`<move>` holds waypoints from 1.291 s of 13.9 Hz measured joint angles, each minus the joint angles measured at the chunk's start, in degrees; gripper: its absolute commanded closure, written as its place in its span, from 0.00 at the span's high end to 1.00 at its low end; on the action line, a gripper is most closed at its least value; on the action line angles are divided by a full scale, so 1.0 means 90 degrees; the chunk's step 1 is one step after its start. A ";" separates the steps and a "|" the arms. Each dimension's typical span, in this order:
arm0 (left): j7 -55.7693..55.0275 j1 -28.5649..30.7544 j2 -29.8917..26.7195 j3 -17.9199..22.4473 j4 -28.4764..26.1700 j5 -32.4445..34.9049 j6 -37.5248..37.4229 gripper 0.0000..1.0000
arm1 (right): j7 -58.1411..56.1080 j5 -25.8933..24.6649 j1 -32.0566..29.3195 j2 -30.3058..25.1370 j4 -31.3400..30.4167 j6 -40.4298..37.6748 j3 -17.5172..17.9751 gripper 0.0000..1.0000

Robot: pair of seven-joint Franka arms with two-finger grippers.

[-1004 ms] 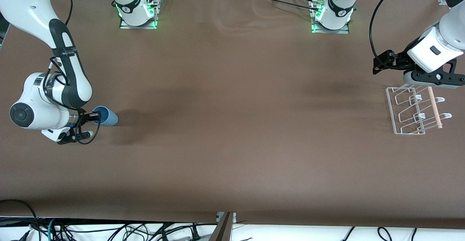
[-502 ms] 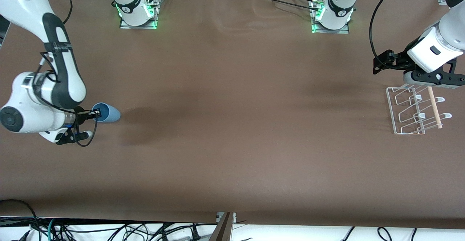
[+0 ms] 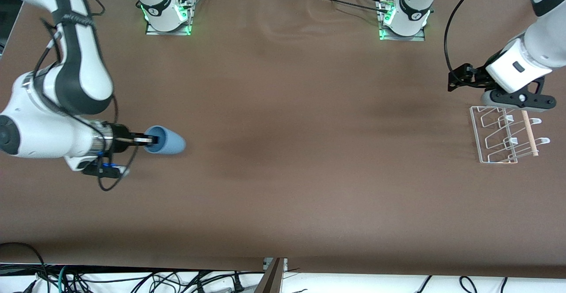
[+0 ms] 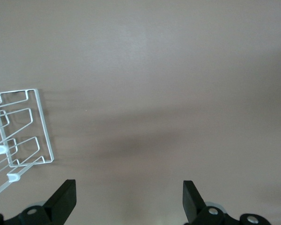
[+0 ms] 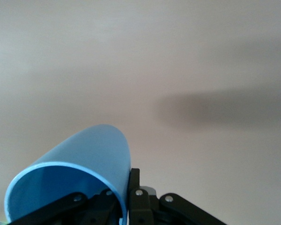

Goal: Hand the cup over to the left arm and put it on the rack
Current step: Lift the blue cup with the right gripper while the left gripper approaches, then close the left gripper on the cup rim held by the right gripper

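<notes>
right pincer [image 3: 152, 141] pinches cup [image 3: 167, 141] rim | left pincer [image 4: 129, 199] spread | no writing legible

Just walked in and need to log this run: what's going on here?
The right gripper is shut on the rim of the light-blue cup, holding it roughly upright above the table near the right arm's end. The left gripper waits open above the white wire rack at the left arm's end. No handover yet; the rack holds no cup.
</notes>
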 measured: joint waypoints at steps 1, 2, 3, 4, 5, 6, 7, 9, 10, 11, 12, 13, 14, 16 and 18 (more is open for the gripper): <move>0.0047 -0.0010 0.0034 -0.0025 0.0002 -0.0101 0.0000 1.00 | 0.0571 0.0268 0.0255 -0.0008 0.0158 -0.0001 0.0009 0.00; 0.0122 -0.0010 0.0069 -0.0033 0.0002 -0.0239 0.0000 1.00 | 0.1112 0.0566 0.0490 -0.0029 0.0278 -0.0002 0.0012 0.00; 0.0178 -0.0007 0.0114 -0.0032 0.0002 -0.0351 -0.0010 1.00 | 0.1693 0.0945 0.0712 -0.0073 0.0346 -0.0005 0.0013 0.00; 0.0266 -0.0010 0.0160 -0.0037 0.0002 -0.0420 -0.0020 1.00 | 0.2208 0.1357 0.0874 -0.0124 0.0364 -0.0005 0.0024 0.00; 0.0434 -0.0023 0.0199 -0.0063 0.0003 -0.0480 -0.0026 1.00 | 0.2641 0.1774 0.0990 -0.0165 0.0373 -0.0005 0.0074 0.00; 0.0671 -0.0070 0.0228 -0.0112 0.0003 -0.0521 -0.0034 1.00 | 0.2996 0.2075 0.1062 -0.0186 0.0400 -0.0004 0.0179 0.00; 0.0950 -0.0147 0.0260 -0.0167 0.0003 -0.0535 -0.0043 1.00 | 0.3344 0.2254 0.1121 -0.0193 0.0454 0.0004 0.0341 0.00; 0.1789 -0.0307 0.0331 -0.0250 0.0003 -0.0557 -0.0048 1.00 | 0.4082 0.2369 0.1321 -0.0205 0.0616 0.0214 0.0742 0.00; 0.2220 -0.0349 0.0349 -0.0255 0.0004 -0.0668 -0.0048 1.00 | 0.4408 0.2372 0.1491 -0.0215 0.0672 0.0415 0.0889 0.00; 0.2631 -0.0347 0.0357 -0.0250 0.0005 -0.0936 -0.0048 1.00 | 0.4681 0.2372 0.1690 -0.0224 0.0701 0.0620 0.0981 0.00; 0.3038 -0.0324 0.0371 -0.0240 0.0006 -0.1317 -0.0047 1.00 | 0.4910 0.2373 0.1886 -0.0225 0.0720 0.0792 0.1014 0.00; 0.3378 -0.0299 0.0404 -0.0234 0.0007 -0.1651 -0.0024 1.00 | 0.5082 0.2373 0.2042 -0.0225 0.0733 0.0904 0.1021 0.00; 0.3627 -0.0293 0.0441 -0.0234 0.0010 -0.1847 0.0040 1.00 | 0.5166 0.2373 0.2138 -0.0225 0.0756 0.0955 0.1023 0.00; 0.4178 -0.0304 0.0484 -0.0329 0.0031 -0.2155 0.0138 1.00 | 0.5235 0.2373 0.2210 -0.0226 0.0814 0.1004 0.1023 0.00; 0.5044 -0.0339 0.0507 -0.0507 0.0035 -0.2752 0.0206 1.00 | 0.5330 0.2373 0.2232 -0.0226 0.0829 0.1079 0.1023 0.00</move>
